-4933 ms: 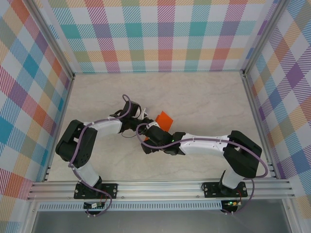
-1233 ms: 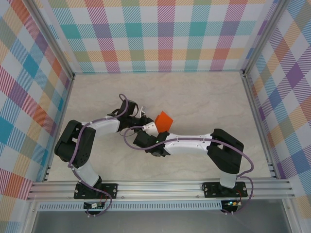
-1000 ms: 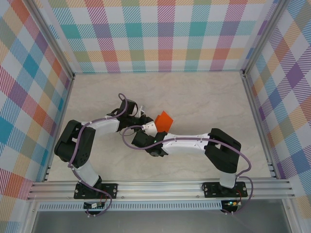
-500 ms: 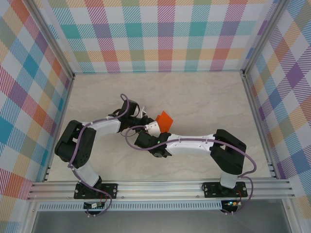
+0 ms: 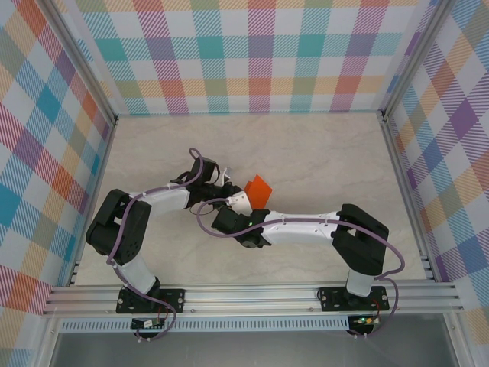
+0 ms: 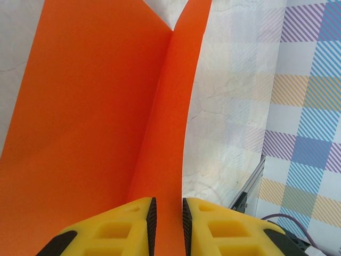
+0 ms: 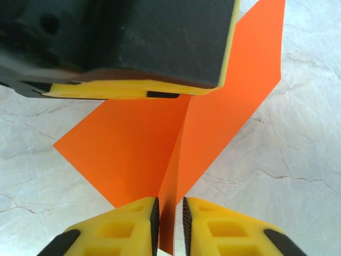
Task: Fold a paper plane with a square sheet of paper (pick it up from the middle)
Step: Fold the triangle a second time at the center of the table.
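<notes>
The square sheet of paper point(image 5: 260, 189) is bright orange and folded along a centre crease, with a flap spreading to each side like a paper plane. It is held just above the table's middle. My left gripper point(image 5: 228, 185) comes at it from the left. In the left wrist view this gripper point(image 6: 168, 213) is slightly open around the paper point(image 6: 96, 117). My right gripper point(image 5: 246, 199) reaches in from the near side. Its jaws point(image 7: 169, 213) stand narrow around the hanging fold of the paper point(image 7: 133, 149). The left gripper's body point(image 7: 133, 42) covers the paper's far part there.
The marble-patterned table point(image 5: 321, 153) lies bare around the paper. Plaid walls point(image 5: 260, 53) stand at the back and both sides, and a metal rail point(image 5: 252, 294) runs along the near edge. The two forearms meet close together near the middle.
The right gripper's jaws have closed from wide apart onto the paper's fold, and its arm has shifted slightly right. The left gripper and the paper have stayed put.
</notes>
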